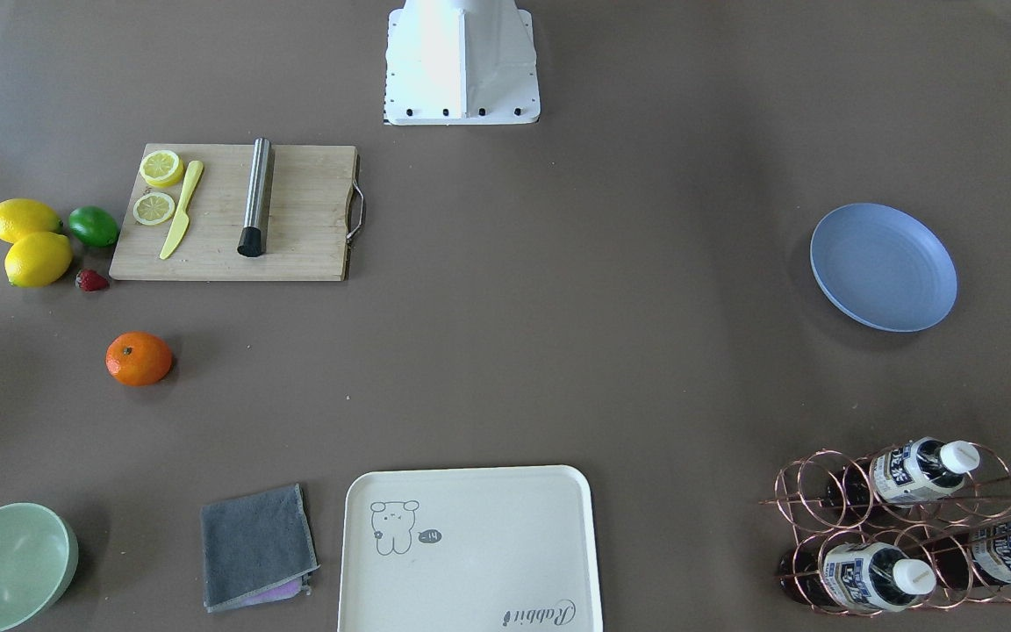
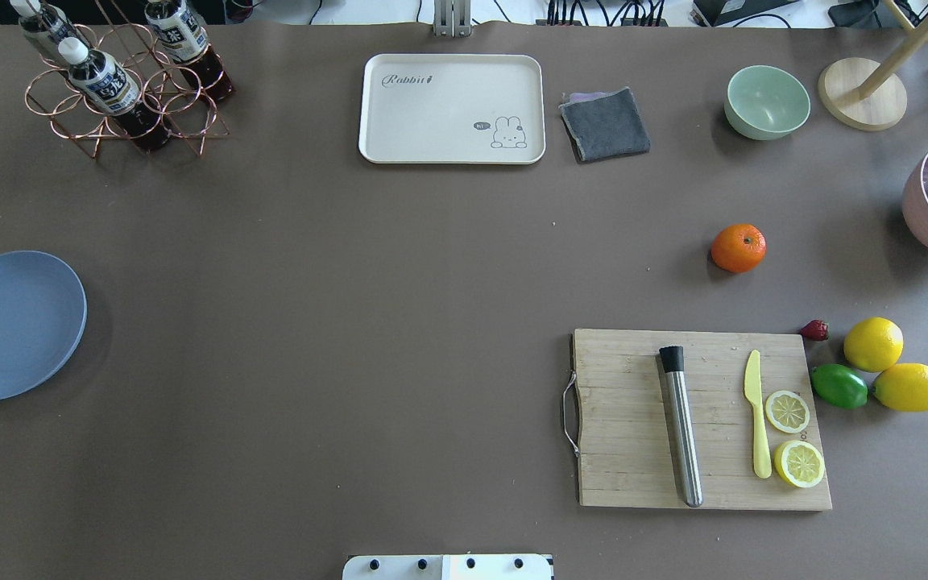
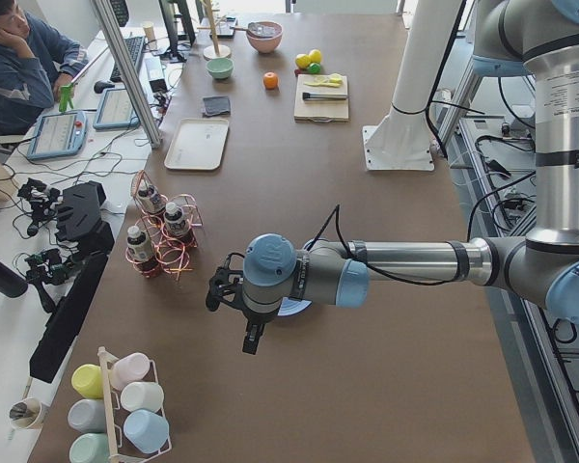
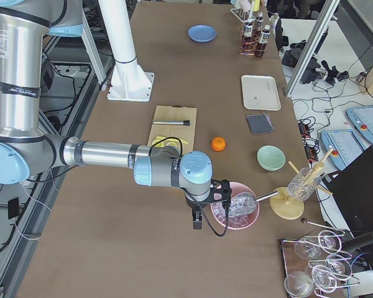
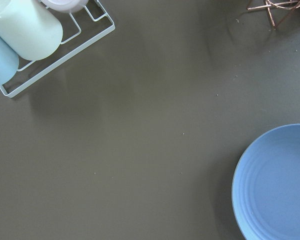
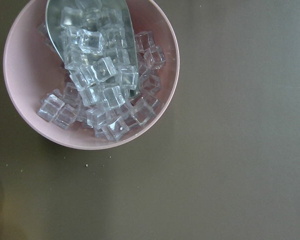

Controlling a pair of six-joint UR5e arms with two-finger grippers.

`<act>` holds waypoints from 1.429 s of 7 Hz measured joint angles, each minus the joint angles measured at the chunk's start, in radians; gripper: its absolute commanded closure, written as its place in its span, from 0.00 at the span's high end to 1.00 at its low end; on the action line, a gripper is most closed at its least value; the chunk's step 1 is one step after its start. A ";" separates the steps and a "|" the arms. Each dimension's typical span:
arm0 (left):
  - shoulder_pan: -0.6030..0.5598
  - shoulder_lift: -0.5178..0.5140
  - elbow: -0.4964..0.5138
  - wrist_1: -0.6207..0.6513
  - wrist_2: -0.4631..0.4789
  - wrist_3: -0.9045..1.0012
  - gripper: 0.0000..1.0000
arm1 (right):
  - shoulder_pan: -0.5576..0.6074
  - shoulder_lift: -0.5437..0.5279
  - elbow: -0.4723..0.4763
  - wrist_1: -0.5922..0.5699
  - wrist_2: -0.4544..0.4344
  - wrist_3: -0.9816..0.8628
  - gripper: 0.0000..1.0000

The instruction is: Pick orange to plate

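The orange [image 1: 139, 358] [image 2: 738, 247] lies alone on the brown table, just beyond the wooden cutting board [image 2: 702, 419]. The pale blue plate [image 1: 883, 267] [image 2: 13, 324] sits bare at the opposite end of the table. Neither gripper appears in the overhead or front views. My left gripper [image 3: 215, 291] hovers high beside the plate, whose edge fills the left wrist view's corner [image 5: 277, 185]. My right gripper [image 4: 220, 195] hangs beside a pink bowl of ice cubes [image 6: 90, 70], well short of the orange [image 4: 218, 144]. I cannot tell whether either gripper is open or shut.
Two lemons [image 2: 895, 366], a lime [image 2: 838, 386] and a strawberry [image 2: 814, 329] lie by the board, which carries a steel muddler [image 2: 681, 427], yellow knife and lemon slices. A cream tray [image 2: 452, 109], grey cloth [image 2: 605, 123], green bowl [image 2: 767, 101] and bottle rack [image 2: 122, 80] line the far edge.
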 measured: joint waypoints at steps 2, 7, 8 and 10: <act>-0.002 -0.001 0.000 -0.039 0.000 0.000 0.99 | 0.000 0.001 0.002 0.000 0.005 0.000 1.00; 0.007 -0.032 0.095 -0.292 -0.032 -0.003 0.99 | -0.001 0.013 0.010 0.005 0.013 0.000 1.00; 0.016 -0.033 0.121 -0.336 -0.072 -0.014 0.99 | -0.007 0.015 0.017 0.033 0.014 0.001 1.00; 0.084 -0.040 0.142 -0.375 -0.090 -0.130 0.97 | -0.068 0.017 0.028 0.113 0.008 0.038 1.00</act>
